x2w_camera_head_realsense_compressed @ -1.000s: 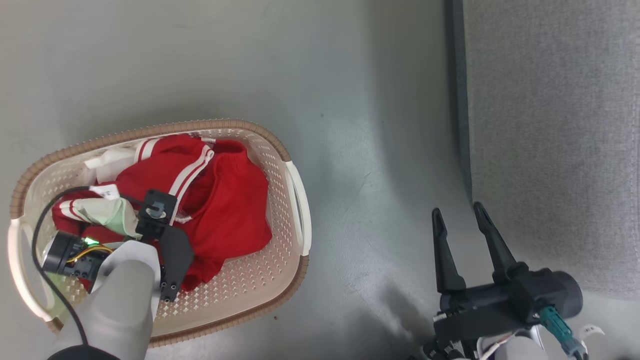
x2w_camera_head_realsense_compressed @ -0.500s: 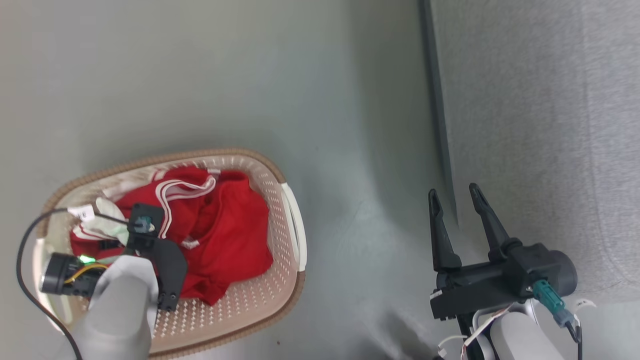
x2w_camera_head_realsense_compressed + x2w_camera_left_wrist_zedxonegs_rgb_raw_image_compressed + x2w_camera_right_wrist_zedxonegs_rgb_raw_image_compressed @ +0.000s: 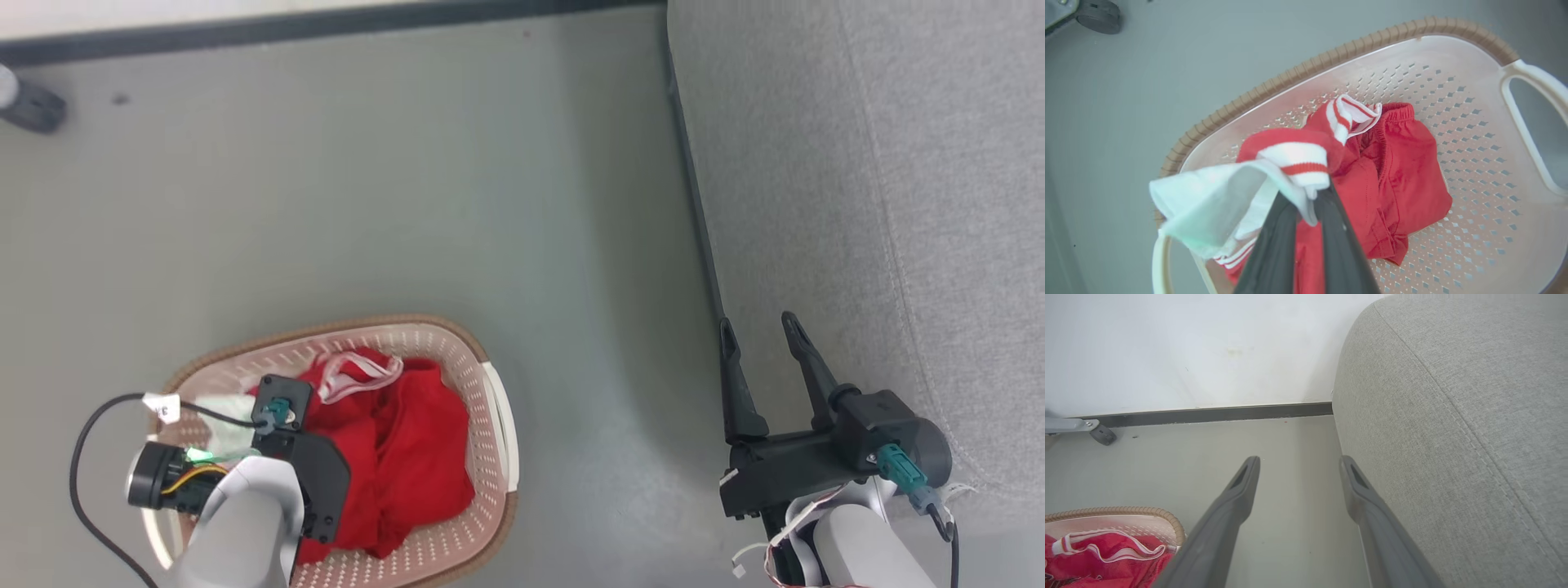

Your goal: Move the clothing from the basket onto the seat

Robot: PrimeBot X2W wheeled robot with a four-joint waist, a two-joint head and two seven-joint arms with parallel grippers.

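Observation:
The clothing, bright red with white stripes, lies bunched in the cream basket. My left gripper is shut on a white-striped cuff and pale lining of one garment, which hangs lifted above the pile. From the head, the basket sits at the lower left with the clothing in it, and my left forearm reaches over it, hiding the fingers. My right gripper stands open and empty beside the front edge of the grey seat. The right wrist view shows that gripper open, next to the seat.
Grey floor runs between basket and seat. A dark baseboard under a white wall crosses the top. A dark caster wheel stands at the far left by the wall.
The head camera has tilted, so basket and seat sit lower and the baseboard has come into the picture. The red clothing has bunched up toward my left gripper. My right gripper stays open.

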